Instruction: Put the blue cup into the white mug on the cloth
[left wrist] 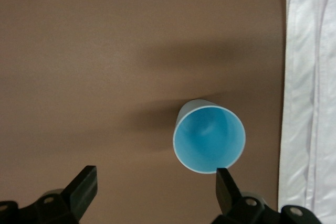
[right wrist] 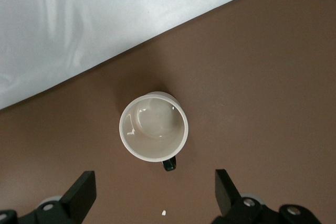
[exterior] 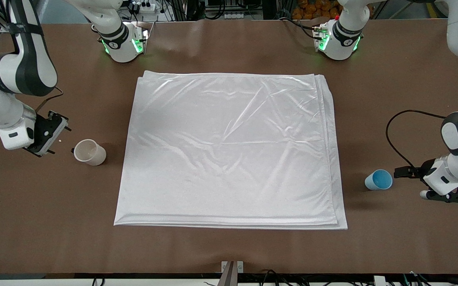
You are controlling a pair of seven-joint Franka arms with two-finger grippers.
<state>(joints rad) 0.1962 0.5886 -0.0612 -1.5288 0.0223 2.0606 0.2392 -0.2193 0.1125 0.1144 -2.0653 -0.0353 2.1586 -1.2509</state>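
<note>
Front view: white satin cloth, folded in layers, lies flat mid-counter with nothing on it. White mug stands upright on the bare counter just off the cloth's edge at the right arm's end, not touching the cloth. Blue cup stands on the bare counter off the cloth's edge at the left arm's end, apart from the cloth and nearer the front camera than the mug.

Right hand is well above the table beside the mug, on the side away from the cloth. Right wrist view: its fingers are spread wide and hold nothing; the mug, black handle toward the hand, is just short of them.

Left hand is well above the table beside the cup, on the side away from the cloth. Left wrist view: fingers wide apart, empty; the cup is just ahead of one fingertip, cloth edge near it.
</note>
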